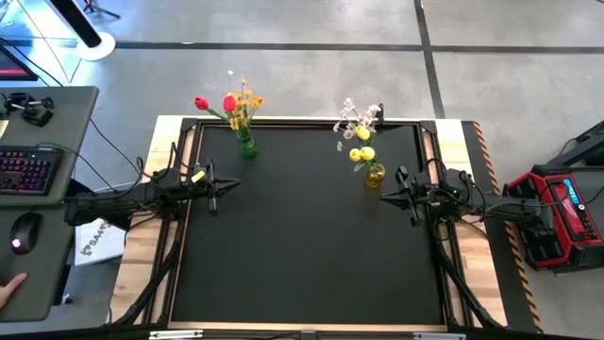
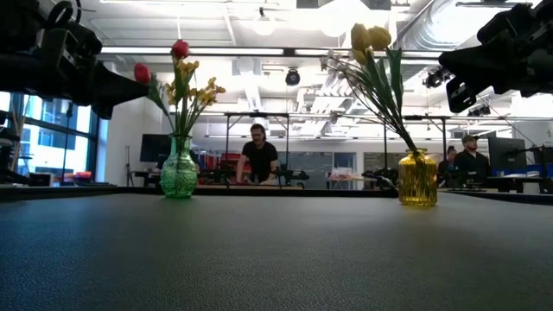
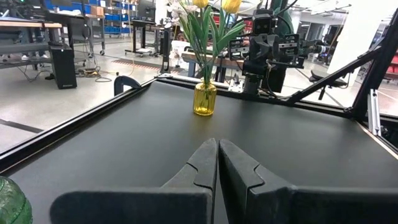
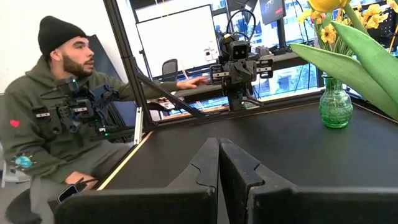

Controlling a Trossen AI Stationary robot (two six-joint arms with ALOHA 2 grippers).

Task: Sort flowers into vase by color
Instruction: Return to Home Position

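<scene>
Nearest, the black table mat (image 1: 302,255) fills the foreground. At mid-depth the left gripper (image 1: 225,187) hovers by the mat's left edge and the right gripper (image 1: 387,196) by its right, tips facing each other, well apart; each has its 2 fingers pressed together, gripping nothing. Farther back, the green vase (image 1: 246,146) stands upright at left, holding 2 red blooms (image 1: 201,103) and an orange-yellow sprig (image 1: 249,98). The yellow vase (image 1: 375,175), just beside the right gripper, holds yellow tulips (image 1: 363,133) and a pale blossom sprig (image 1: 355,115). Beyond the table lies grey floor.
</scene>
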